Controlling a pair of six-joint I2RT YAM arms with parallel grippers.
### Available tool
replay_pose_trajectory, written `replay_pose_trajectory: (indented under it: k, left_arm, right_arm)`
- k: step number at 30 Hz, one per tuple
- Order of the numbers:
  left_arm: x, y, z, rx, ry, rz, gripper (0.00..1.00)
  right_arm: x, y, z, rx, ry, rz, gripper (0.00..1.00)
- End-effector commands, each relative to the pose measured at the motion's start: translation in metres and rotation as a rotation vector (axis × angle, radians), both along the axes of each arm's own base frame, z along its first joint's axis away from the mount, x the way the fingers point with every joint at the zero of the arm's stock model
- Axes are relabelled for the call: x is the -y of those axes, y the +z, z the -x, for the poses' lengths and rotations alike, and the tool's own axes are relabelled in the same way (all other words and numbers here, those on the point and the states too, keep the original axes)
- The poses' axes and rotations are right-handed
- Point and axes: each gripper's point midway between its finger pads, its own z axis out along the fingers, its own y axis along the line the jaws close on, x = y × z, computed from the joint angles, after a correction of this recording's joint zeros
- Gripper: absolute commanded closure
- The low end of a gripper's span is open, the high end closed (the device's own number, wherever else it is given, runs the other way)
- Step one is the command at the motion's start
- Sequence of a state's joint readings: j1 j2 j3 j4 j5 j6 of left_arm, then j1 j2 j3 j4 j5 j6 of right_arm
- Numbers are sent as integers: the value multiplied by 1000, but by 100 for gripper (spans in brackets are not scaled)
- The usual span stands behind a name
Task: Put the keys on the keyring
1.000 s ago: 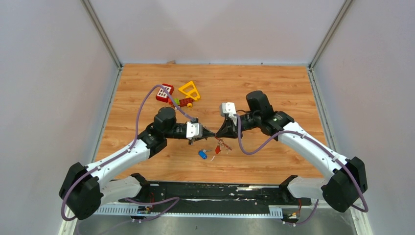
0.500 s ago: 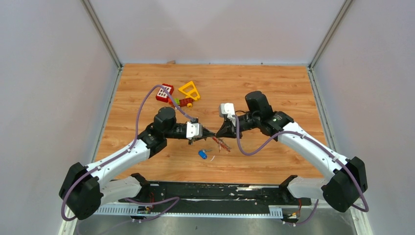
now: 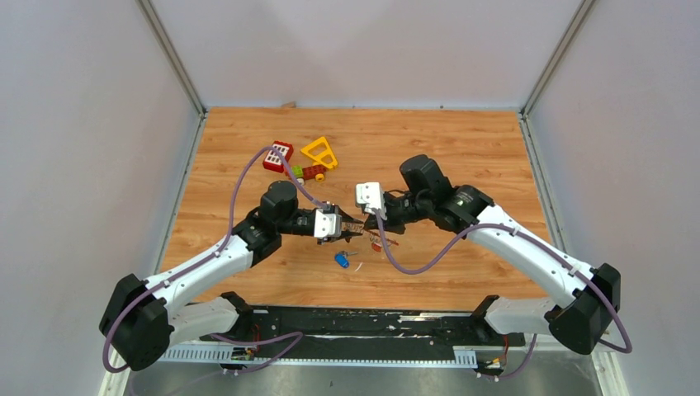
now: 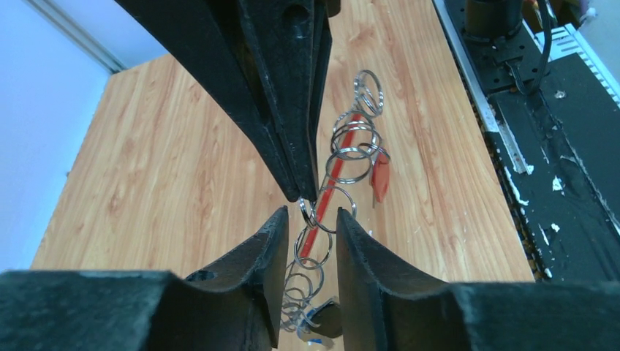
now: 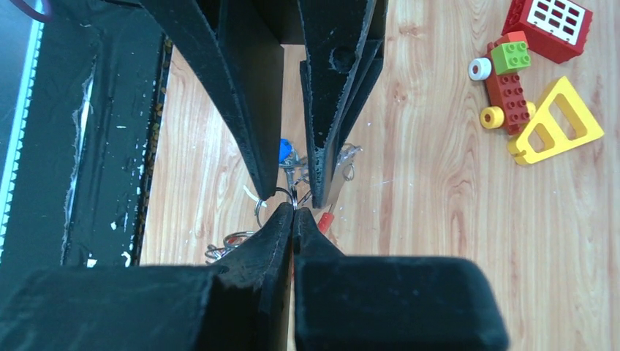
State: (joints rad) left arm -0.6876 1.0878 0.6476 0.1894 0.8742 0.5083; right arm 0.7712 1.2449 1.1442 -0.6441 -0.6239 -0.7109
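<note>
Over the middle of the bench [image 3: 462, 148], the right gripper [image 5: 294, 212] is pinched closed on a silver ring of the keyring [image 4: 338, 164]. The left gripper [image 4: 312, 216] stands partly open astride the rings, apparently not clamping them. The blue key [image 3: 341, 260] lies nearby.

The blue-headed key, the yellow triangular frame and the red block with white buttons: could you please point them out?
blue-headed key [image 3: 341, 260], top view, on its blue head.
yellow triangular frame [image 5: 561, 88], right wrist view, on its apex corner.
red block [image 5: 559, 45], right wrist view, on its red side.
</note>
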Motion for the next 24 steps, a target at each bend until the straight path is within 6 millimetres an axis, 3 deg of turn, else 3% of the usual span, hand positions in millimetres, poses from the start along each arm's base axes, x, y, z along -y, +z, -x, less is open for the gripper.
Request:
replay_pose_trajectory:
  k: [1,7,17,24]
  left_arm:
    - [2,17,-1,67,-14,21,58]
    - [2,20,-4,81,0,25,52]
    - [2,22,-1,74,-7,36,70]
    - [0,22,-2,85,-8,40,70]
  right_arm:
    - [-5,20,-10,92,-10,2,100]
    - [-7,15,-9,112,-15,40,100]
    - [-5,10,-12,199,-39,116,100]
    - [-1,13,-11,256,-38,133,100]
